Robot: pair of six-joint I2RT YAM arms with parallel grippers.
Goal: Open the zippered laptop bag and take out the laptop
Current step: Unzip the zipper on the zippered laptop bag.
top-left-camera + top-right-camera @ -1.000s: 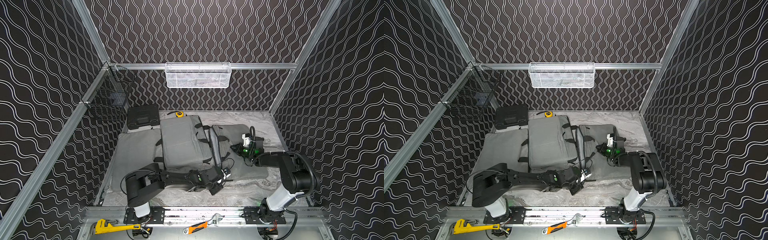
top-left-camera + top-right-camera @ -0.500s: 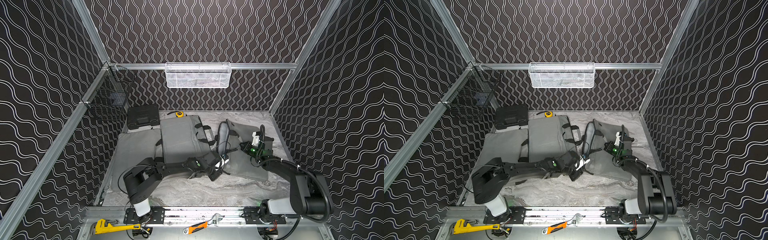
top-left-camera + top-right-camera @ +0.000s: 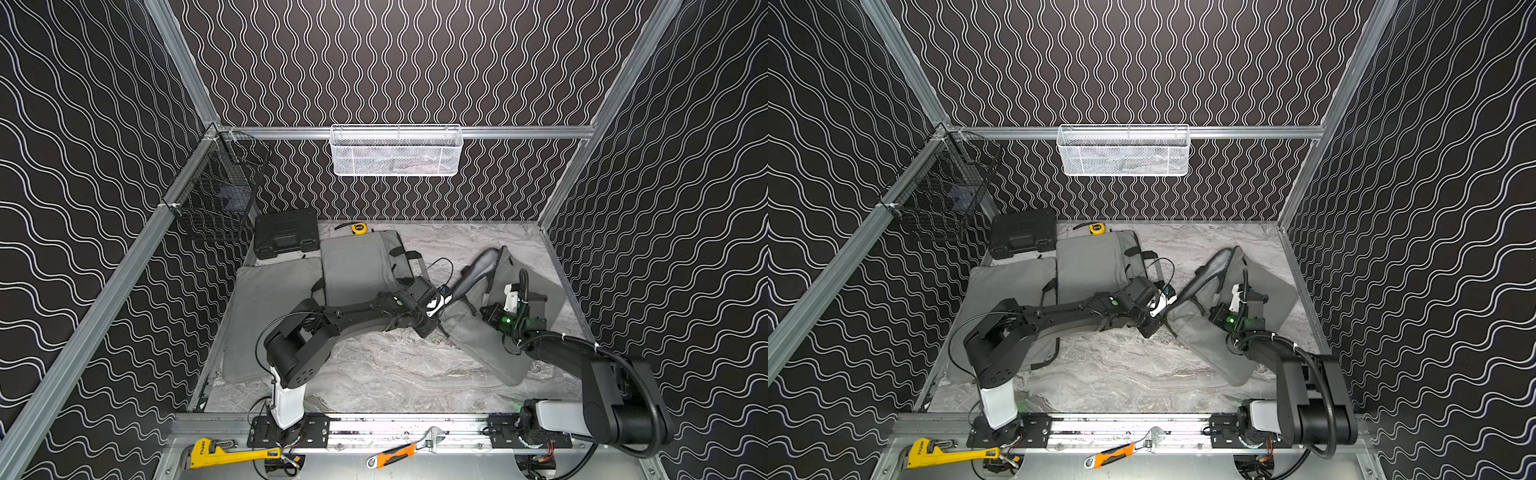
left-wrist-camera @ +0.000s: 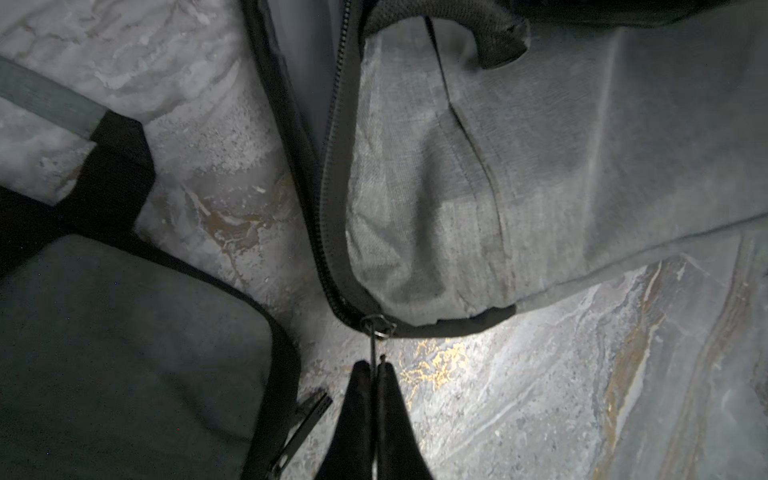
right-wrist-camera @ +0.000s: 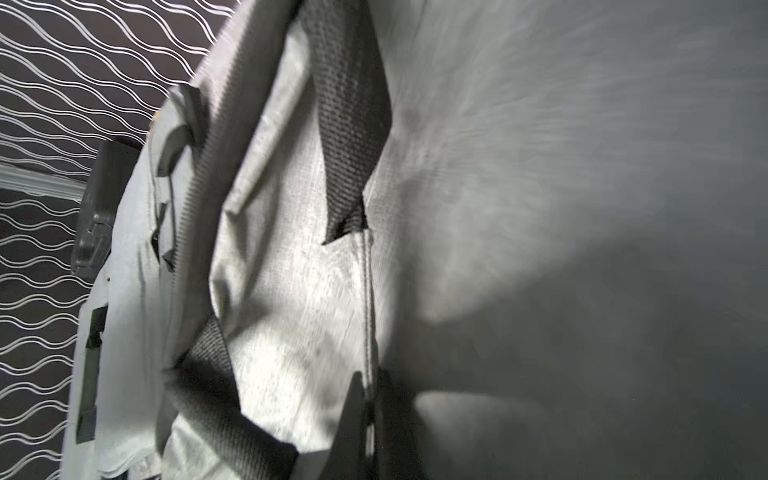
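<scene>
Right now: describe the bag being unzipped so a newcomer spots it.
On the marble table, skip the flat left bag and centre bag. It's the laptop bag by the right wall: one edge lifted, left hand pinching its zipper pull, right hand its fabric.

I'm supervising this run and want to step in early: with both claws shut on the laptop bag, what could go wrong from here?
The left claw pinches only the thin zipper pull by its end; it may slip out. The slider sits at a corner of the laptop bag, where it might jam. The right claw grips just a fabric seam, which could pull free.
</scene>
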